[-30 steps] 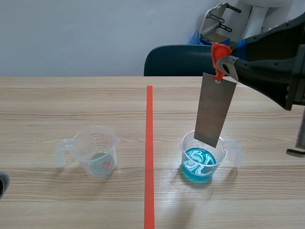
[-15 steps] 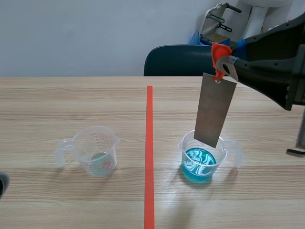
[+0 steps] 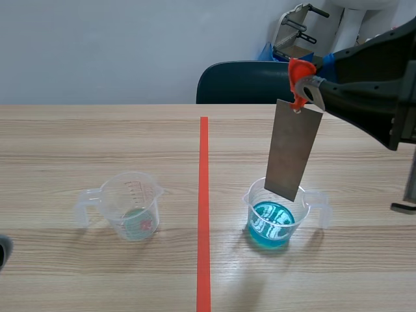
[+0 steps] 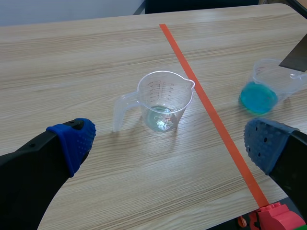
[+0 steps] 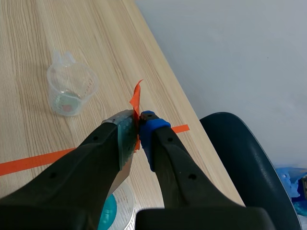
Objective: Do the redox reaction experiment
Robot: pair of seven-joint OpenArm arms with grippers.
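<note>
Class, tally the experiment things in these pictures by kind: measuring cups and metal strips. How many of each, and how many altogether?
Measuring cups: 2, the blue-liquid cup and the nearly empty cup
Metal strips: 1, the metal strip hanging from the right gripper
Total: 3

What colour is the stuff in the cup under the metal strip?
Blue liquid, clearest in the scene view.

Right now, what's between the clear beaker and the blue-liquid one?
Only the orange-red tape line on bare table; nothing stands between the clear beaker and the blue-liquid beaker. Scene view shows it, left wrist view too.
</note>
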